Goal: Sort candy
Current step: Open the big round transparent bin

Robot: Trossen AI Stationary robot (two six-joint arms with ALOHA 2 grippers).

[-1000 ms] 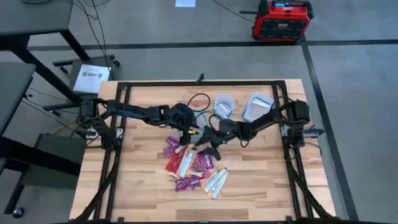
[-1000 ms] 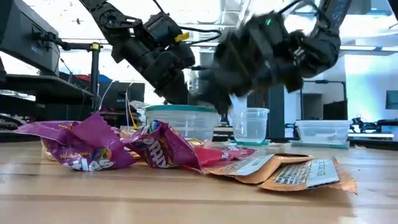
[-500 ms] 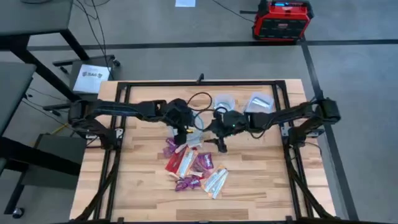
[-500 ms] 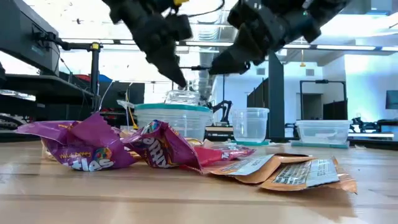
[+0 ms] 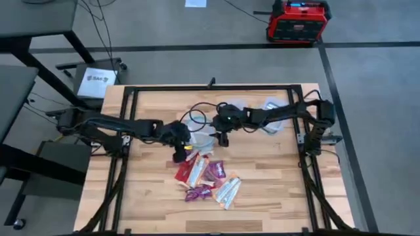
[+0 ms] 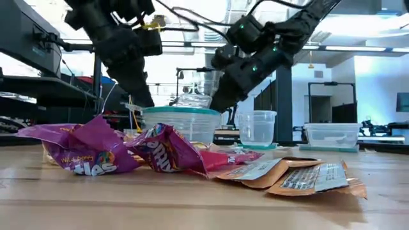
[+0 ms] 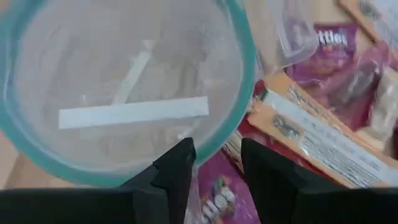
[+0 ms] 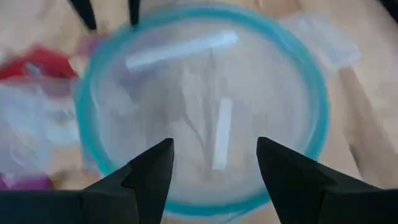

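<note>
The candy (image 5: 203, 176) was heaped mid-tabletop (image 5: 275, 190). The left gripper (image 7: 214, 165) and right gripper (image 8: 211, 162), both spread empty, were held above the blue-rimmed container (image 8: 205, 118); its rim could be knocked, spilling it.

I see a planked, matt wooden table (image 5: 275, 177), glossy crinkled foil candy (image 6: 96, 153) wrappers, and a clear plastic teal-rimmed container (image 7: 124, 99).
</note>
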